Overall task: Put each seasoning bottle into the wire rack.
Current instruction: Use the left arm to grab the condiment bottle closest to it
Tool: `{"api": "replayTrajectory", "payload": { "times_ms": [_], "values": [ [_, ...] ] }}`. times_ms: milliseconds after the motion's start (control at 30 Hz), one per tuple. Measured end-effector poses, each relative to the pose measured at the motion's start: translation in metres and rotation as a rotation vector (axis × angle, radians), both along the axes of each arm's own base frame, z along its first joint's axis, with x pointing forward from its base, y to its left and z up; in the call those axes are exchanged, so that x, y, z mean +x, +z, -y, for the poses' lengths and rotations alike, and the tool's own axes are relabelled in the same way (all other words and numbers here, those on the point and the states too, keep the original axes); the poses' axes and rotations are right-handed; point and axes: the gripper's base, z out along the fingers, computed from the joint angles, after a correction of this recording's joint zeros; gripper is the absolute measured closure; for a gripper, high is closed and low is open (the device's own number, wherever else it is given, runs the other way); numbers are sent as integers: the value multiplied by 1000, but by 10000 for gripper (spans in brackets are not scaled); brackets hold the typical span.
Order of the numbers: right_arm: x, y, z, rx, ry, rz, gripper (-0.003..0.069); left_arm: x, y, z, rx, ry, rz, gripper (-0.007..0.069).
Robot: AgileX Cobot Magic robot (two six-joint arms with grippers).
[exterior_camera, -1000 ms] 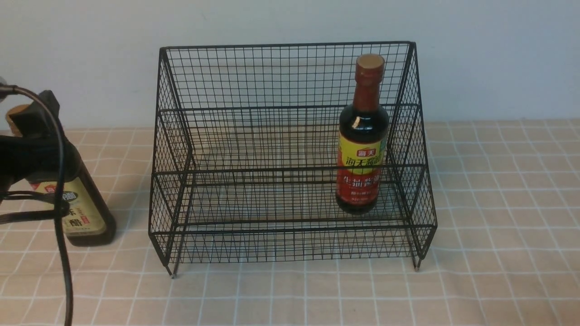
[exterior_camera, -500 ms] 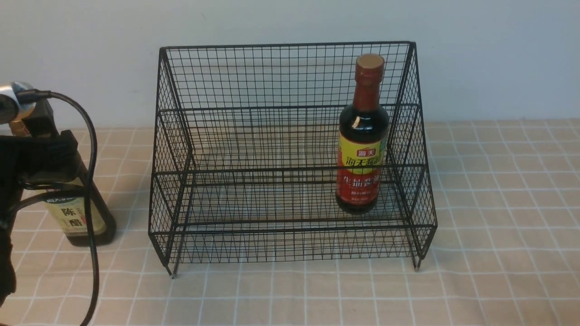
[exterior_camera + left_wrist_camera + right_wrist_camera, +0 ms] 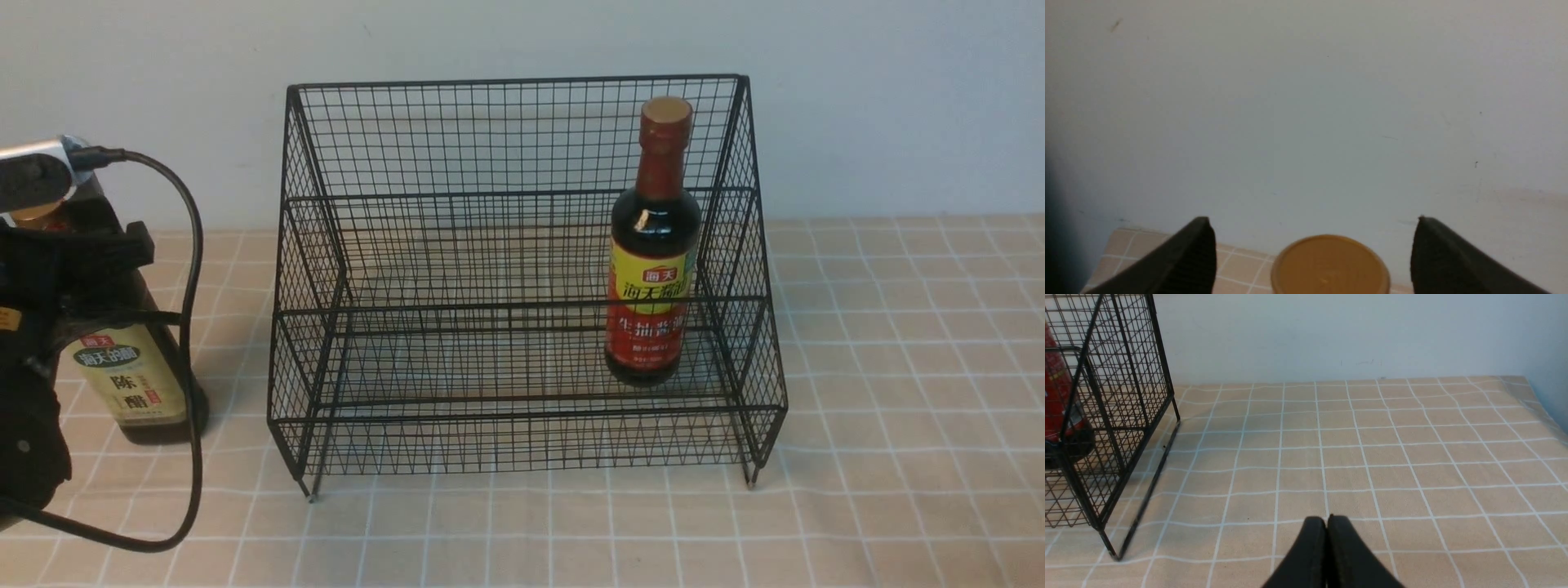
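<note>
The round long-necked seasoning bottle (image 3: 653, 269), with a red-brown cap, stands upright on the lower tier at the right end of the black wire rack (image 3: 514, 82). The squarish seasoning bottle (image 3: 131, 384) stands on the table left of the rack, and my left arm hides its top. In the left wrist view its gold cap (image 3: 1331, 265) sits low between the fingers of my open left gripper (image 3: 1311, 223), with a gap on each side. My right gripper (image 3: 1327, 519) is shut on nothing, low over the table to the right of the rack (image 3: 1126, 396).
A beige checked cloth (image 3: 898, 408) covers the table, and a pale wall stands close behind the rack. A black cable (image 3: 192, 327) loops from my left wrist in front of the squarish bottle. The table's right edge (image 3: 1535, 408) shows in the right wrist view.
My left arm has shifted at the left edge around the squarish bottle, uncovering more of its label, and the cable has swung right. Both bottles and the rack stay put.
</note>
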Motion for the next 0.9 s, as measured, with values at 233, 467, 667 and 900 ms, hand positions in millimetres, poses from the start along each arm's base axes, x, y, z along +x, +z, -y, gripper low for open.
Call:
{"api": "replayTrajectory", "payload": {
  "times_ms": [233,467,667,900],
  "values": [
    [0,0,0,0,0,0,672,1,-2,0,19,6,-13,43],
    [0,0,0,0,0,0,672,5,-10,-1,35,18,-25,43],
    [0,0,0,0,0,0,672,12,-25,-1,32,22,-64,43],
    [0,0,0,0,0,0,672,15,-26,1,60,1,-50,93]
  ]
}}
